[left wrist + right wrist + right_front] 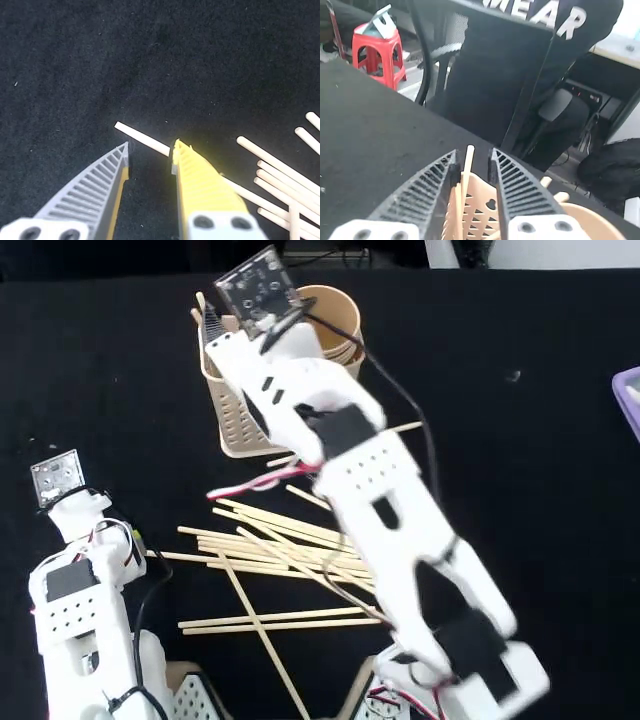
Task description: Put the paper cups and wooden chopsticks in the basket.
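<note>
1. The basket (236,428) stands on the black table (520,500) at the far centre, and the paper cups (340,312) sit nested in its right part
2. The right arm stretches from the near right edge to the basket, with the right gripper (473,152) hanging just above the basket's left part
3. Its jaws are narrowly apart, and one upright chopstick (468,162) stands in the gap with its lower end down in the basket
4. A loose heap of wooden chopsticks (280,540) lies on the table near the middle, between the two arms and nearer than the basket
5. The left arm sits at the near left, with the left gripper (150,145) low over the table at the left edge of the heap
6. Its jaws are moderately spread, one on each side of the end of a single chopstick (135,134) lying flat on the table, and they are not closed on it
</note>
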